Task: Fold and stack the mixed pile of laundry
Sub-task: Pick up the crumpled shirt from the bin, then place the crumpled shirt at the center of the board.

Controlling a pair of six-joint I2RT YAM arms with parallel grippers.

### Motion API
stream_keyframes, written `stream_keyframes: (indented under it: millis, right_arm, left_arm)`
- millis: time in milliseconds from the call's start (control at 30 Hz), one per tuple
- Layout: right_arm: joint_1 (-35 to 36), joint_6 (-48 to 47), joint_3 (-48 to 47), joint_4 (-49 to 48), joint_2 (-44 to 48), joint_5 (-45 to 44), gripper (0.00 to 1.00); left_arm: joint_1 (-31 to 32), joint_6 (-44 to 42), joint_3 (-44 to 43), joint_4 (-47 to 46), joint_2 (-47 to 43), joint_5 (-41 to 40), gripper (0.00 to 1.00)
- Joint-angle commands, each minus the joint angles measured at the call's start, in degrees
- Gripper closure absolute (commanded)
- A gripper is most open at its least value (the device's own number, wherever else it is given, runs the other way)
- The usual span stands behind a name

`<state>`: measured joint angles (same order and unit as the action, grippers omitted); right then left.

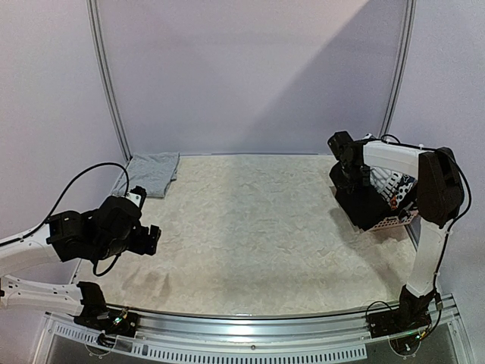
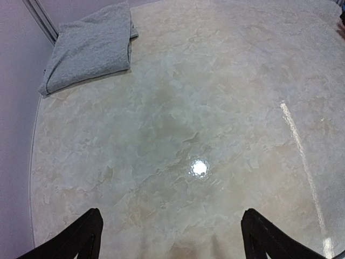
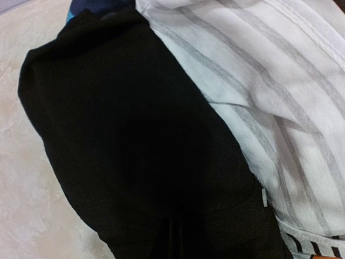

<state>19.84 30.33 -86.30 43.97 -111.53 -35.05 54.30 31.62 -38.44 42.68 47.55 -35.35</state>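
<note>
One snag risk: right fingers clenched on black trousers at the basket could drag the striped piece out too; left fingers released, well apart from it.

Soft, even light; a diagonal shadow edge crosses the back wall. The glossy table carries a glare spot at centre frame and a pale streak at right — the black garment shows almost no detail.

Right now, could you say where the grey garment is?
Seen from above, the grey garment lies at the far-left corner of the table, beyond the left gripper.
</note>
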Motion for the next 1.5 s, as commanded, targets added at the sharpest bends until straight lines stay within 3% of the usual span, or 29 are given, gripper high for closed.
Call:
stream_keyframes:
  millis: [0, 367, 600, 833, 933, 1100, 1333, 1367, 1467]
  right_arm:
    - [0.1, -0.1, -0.7, 1.6, 1.3, -0.3, 1.0]
    - [1.4, -4.2, -5.3, 3.7, 13.5, 1.8, 1.0]
    - [3.8, -6.2, -9.2, 2.5, 21.6, 7.8, 1.0]
    - [5.4, -7.3, -9.3, -5.3, 29.4, 23.5, 1.0]
    - [8.0, -8.0, -11.6, -5.8, 30.2, 25.4, 1.0]
    - [13.2, -9.8, -15.5, -11.0, 30.2, 38.8, 1.0]
    - [24.7, -13.6, -26.8, -12.4, 26.2, 33.1, 1.0]
    - [25.9, -13.7, -26.9, -13.2, 26.1, 26.7, 1.0]
    - [29.6, -13.6, -31.2, -7.8, 23.2, -4.3, 1.0]
  left_arm:
    - [1.2, 0.4, 1.1, -0.5, -0.4, -0.1, 0.09]
    - [1.2, 0.5, 0.7, -1.2, 0.4, 0.2, 0.09]
    - [1.3, 0.2, 0.1, -3.5, 2.1, 2.4, 0.1]
    - [1.4, -1.6, -0.4, -8.8, 3.6, 6.8, 0.12]
    - [1.6, -2.8, -1.2, -11.4, 4.8, 8.6, 0.12]
    - [1.7, -4.7, -2.7, -15.7, 7.8, 11.3, 0.13]
    - [1.8, -8.1, -2.8, -24.7, 11.3, 17.4, 0.12]
    - [1.8, -8.2, -3.0, -24.7, 11.6, 17.0, 0.12]
    - [1.8, -8.3, -3.3, -23.8, 11.5, 15.7, 0.12]
